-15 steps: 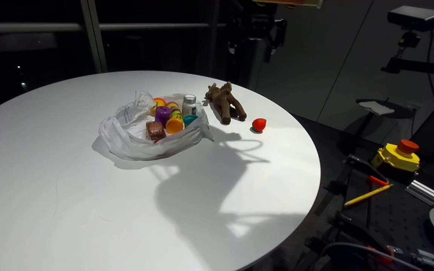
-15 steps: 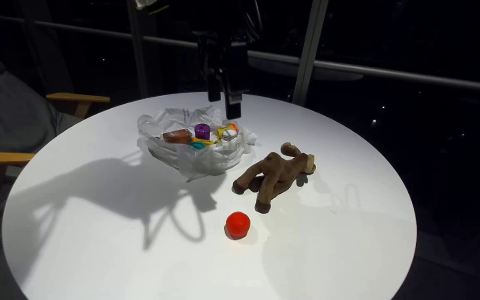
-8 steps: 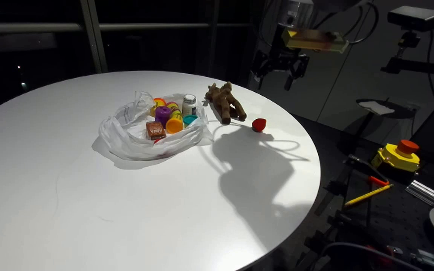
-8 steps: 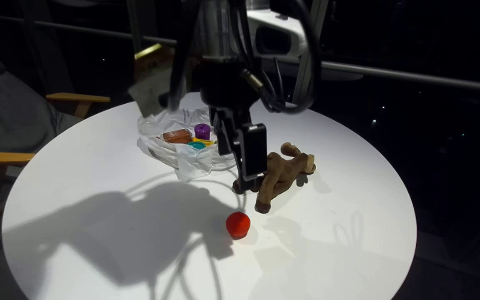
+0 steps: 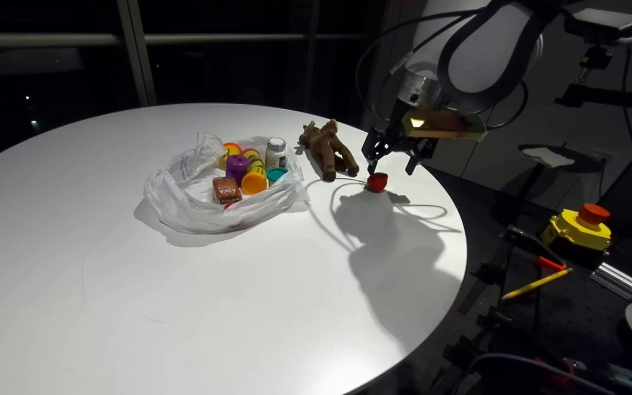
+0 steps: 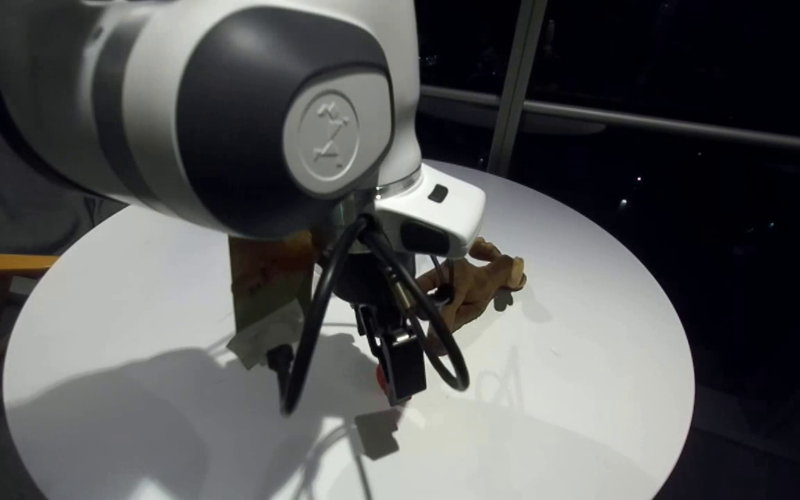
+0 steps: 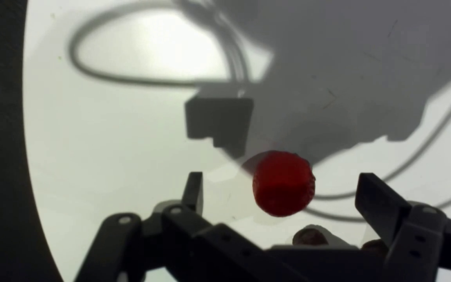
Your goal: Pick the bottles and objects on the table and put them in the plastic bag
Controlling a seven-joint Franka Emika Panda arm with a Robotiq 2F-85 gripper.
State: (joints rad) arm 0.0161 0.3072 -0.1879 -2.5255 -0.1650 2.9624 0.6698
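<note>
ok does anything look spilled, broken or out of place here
No spill or damage shows. The brown toy lies sprawled on the table, not standing, and in the bag a yellow tub lies tipped, its orange lid facing sideways.

Laden bag (image 5: 187, 214), pincer (image 5: 391, 167) near red object (image 5: 377, 182)

The tool (image 5: 391, 168) has come down from higher up, close to the round red object (image 7: 284, 184).

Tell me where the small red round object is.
In an exterior view, the red round object sits near the right edge of the white table, right of the brown plush animal, below the open black gripper.
</note>
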